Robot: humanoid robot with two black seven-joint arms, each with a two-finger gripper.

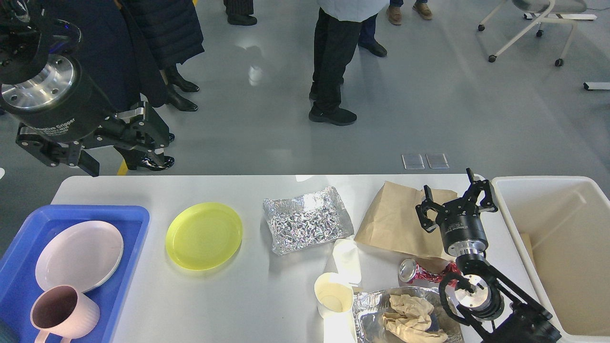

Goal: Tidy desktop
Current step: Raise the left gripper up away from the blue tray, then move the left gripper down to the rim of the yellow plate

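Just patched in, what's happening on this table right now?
Neither hand holds anything. The left hand hangs open, raised off the desktop's left end, above the blue tray holding a pink plate and mug. The right hand sits open over the brown paper bag. The yellow plate, foil, cup and crushed can are not yet cleared.

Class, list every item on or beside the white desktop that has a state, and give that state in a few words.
Yellow plate: empty, flat on the desktop.
Pink mug: upright in the blue tray.
Pink plate: empty, in the tray.
Soda can: crushed, on its side.
Paper cup: upright.
Cream bin: open.
Left hand: open, raised.
Right hand: open, empty.
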